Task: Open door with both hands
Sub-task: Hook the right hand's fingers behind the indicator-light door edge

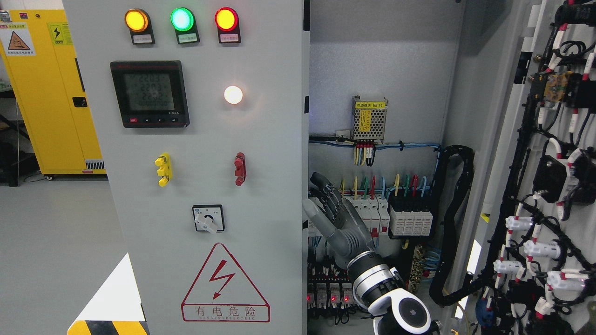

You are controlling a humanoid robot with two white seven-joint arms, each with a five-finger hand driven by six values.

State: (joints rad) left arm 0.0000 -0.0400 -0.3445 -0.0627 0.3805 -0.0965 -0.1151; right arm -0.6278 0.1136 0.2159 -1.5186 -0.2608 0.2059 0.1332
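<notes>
The right hand (336,211) rises from 5 o'clock, fingers (326,188) loosely extended, grasping nothing, tips by the left door's (195,139) inner edge; contact unclear. The right door (554,186) stands swung open at 3 o'clock. Breakers (409,218) sit behind.

Left door (186,186) is showing smooth, matt grey painted sheet metal. Cabinet back wall (377,60) is presenting a finely textured grey coating. Power supply (369,120) is displaying perforated bare metal. Robot hand (336,214) is appearing in matt dark grey plastic; its wrist (372,274) is showing glossy polished metal. Wires (363,153) are wearing smooth plastic insulation. Yellow cabinet (56,93) is looking glossy, painted.
</notes>
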